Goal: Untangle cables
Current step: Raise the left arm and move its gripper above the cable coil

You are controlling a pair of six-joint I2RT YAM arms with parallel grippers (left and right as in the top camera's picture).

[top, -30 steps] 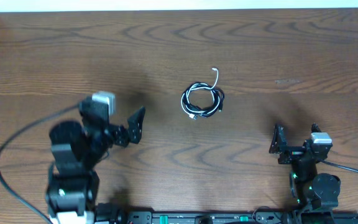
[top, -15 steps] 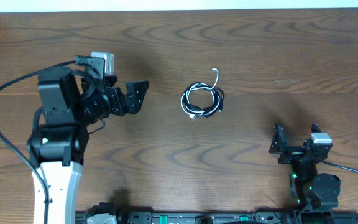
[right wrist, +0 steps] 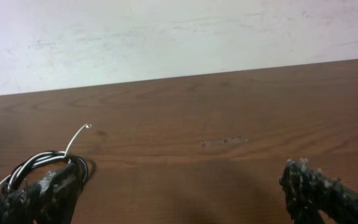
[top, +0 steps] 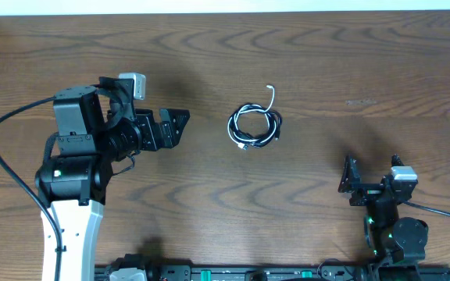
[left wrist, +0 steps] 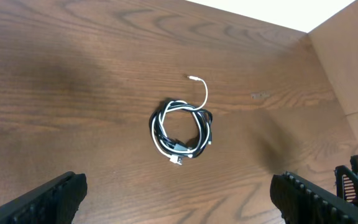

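The cables (top: 254, 126) lie in one small coil at the table's centre, a black cord and a white cord wound together. A white plug end (top: 269, 88) curls out toward the far side. My left gripper (top: 178, 126) hovers left of the coil, open and empty, pointing at it across a gap. In the left wrist view the cables (left wrist: 182, 130) lie ahead of the gripper (left wrist: 179, 194), whose jaws stand wide apart. My right gripper (top: 372, 176) rests open near the front right, far from the coil. In its view the cables (right wrist: 42, 167) show behind the left finger (right wrist: 48, 193).
The wooden table (top: 326, 62) ends at a pale wall at the back. A thick black arm wire (top: 2, 164) loops at the left. A small scuff mark (top: 362, 102) sits right of the coil. A rail (top: 248, 273) runs along the front edge.
My left arm has shifted a little toward the back, bringing its open gripper closer to the coil. The right arm and the cables have not moved.
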